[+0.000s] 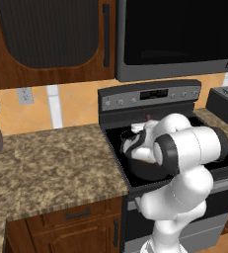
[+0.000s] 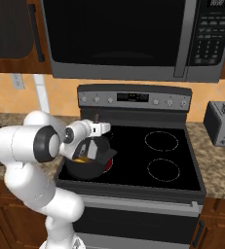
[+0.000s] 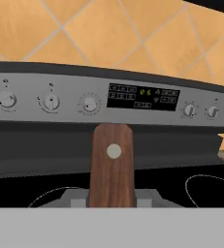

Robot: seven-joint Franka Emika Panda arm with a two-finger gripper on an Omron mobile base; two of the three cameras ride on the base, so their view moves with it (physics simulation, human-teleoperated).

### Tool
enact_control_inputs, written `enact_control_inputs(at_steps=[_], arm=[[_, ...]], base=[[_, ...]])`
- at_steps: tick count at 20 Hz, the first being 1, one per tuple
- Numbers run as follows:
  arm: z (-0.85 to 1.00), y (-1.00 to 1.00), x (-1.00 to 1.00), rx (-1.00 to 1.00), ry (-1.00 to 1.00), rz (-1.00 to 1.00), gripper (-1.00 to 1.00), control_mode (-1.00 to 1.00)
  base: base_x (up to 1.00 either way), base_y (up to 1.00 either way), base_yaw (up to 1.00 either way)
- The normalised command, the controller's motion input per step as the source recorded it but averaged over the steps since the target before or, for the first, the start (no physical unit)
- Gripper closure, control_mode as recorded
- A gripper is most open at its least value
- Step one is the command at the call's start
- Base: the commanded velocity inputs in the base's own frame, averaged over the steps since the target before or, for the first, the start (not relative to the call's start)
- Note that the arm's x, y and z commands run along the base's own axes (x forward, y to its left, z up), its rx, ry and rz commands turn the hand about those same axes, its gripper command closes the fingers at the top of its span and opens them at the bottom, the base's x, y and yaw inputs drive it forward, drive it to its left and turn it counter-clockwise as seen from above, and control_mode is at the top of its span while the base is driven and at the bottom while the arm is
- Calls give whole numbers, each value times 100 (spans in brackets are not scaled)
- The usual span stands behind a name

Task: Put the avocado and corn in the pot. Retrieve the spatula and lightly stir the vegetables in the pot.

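The stirring step looks to be in hand: the gripper (image 3: 111, 202) is clamped on the spatula's (image 3: 111, 164) wooden handle, which rises between its fingers. The pot (image 2: 87, 165) sits directly below the gripper on the stove (image 2: 172, 155), something yellow inside. Next calls for small, gentle sweeps within the pot's rim.

pot (image 1: 142, 165) half hidden by arm, spatula (image 3: 111, 167) blade cut off, toaster (image 2: 222, 122) cropped
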Motion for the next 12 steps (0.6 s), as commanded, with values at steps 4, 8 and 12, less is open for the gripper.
enact_control_inputs(at_steps=[4,8,12], arm=[[39,-2,0,6,0,0,100,-100],[26,6,22,7,-1,0,100,-100],[-29,29,-15,2,0,0,100,-100]], base=[[0,0,0],[0,0,0],[0,0,0]])
